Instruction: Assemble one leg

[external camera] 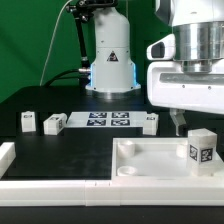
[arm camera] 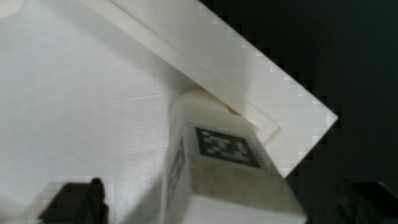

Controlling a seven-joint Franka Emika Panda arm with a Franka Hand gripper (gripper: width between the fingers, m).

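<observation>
A leg (external camera: 200, 150), a small white block with a black-and-white tag, stands upright in the near right corner of the large white tray-like piece (external camera: 150, 146). My gripper (external camera: 195, 120) hangs just above it, open. In the wrist view the leg (arm camera: 222, 150) lies between my two dark fingers (arm camera: 71, 200), with a gap on each side, and the tray-like piece (arm camera: 89, 100) lies beneath it. Nothing is held.
Three more legs stand on the black table: two at the exterior view's left (external camera: 27, 121) (external camera: 54, 123) and one right of the middle (external camera: 150, 123). The marker board (external camera: 108, 119) lies between them. The robot base (external camera: 110, 60) is behind. A white rim (external camera: 10, 160) borders the table's near left.
</observation>
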